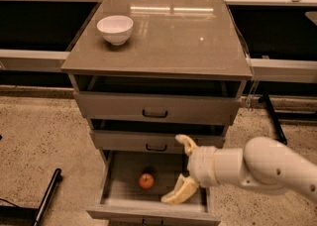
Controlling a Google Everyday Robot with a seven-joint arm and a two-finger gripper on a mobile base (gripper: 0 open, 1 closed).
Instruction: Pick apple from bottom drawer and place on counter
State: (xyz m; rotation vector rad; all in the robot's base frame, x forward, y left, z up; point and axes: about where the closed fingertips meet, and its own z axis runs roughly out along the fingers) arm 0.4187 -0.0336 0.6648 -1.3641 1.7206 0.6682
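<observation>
The apple [146,181] is small, red-orange, and lies on the grey floor of the open bottom drawer [119,190], left of its middle. My gripper [180,169] hangs over the right part of that drawer, to the right of the apple and apart from it. Its two cream fingers are spread wide, one up by the middle drawer front, one low inside the drawer. It holds nothing. The counter [188,36] is the glossy grey-brown top of the cabinet, above.
A white bowl [115,28] stands on the counter's left part. The top drawer [155,107] and middle drawer [148,141] with dark handles stick out a little. A black bar [47,196] lies on the speckled floor at left. Rails run behind the cabinet.
</observation>
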